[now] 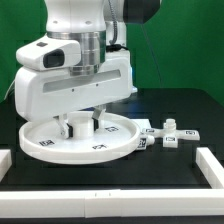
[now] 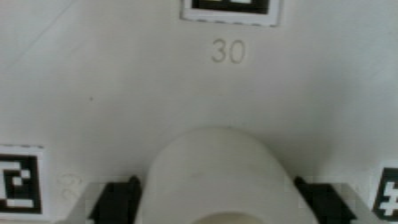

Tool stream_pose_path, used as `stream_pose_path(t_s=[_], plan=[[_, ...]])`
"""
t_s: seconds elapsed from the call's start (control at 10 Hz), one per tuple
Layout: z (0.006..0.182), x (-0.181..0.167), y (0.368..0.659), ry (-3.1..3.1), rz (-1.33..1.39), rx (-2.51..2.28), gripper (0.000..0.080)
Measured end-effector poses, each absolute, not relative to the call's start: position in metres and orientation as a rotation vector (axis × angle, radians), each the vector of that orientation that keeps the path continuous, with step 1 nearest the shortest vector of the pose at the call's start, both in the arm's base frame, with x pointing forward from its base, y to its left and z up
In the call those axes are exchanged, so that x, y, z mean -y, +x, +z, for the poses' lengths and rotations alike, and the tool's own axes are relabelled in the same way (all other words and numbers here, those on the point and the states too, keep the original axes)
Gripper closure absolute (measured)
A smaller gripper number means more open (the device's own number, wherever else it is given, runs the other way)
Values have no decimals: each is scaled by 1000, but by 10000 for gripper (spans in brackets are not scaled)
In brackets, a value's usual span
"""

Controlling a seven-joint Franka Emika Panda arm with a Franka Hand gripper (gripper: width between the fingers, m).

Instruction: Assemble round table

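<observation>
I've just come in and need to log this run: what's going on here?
The arm is putting a round table together. Its tool is closed on the short white leg and holds it upright at the middle of the flat disc. Whether the leg is seated yet does not show. A few small tagged parts lie loose beside the disc, at the exterior view's right.
</observation>
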State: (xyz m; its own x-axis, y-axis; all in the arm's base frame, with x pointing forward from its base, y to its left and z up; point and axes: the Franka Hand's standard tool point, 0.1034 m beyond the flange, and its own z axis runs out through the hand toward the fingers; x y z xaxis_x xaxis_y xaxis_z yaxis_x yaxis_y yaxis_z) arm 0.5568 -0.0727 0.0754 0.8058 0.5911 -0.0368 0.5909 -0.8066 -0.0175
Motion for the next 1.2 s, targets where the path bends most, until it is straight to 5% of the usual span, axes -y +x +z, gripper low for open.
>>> stream_pose_path(t_s=[0.7,1.2], plan=[[32,28,592,-2994,-29,960,393],[29,-20,603,-3034,-128,877,393]])
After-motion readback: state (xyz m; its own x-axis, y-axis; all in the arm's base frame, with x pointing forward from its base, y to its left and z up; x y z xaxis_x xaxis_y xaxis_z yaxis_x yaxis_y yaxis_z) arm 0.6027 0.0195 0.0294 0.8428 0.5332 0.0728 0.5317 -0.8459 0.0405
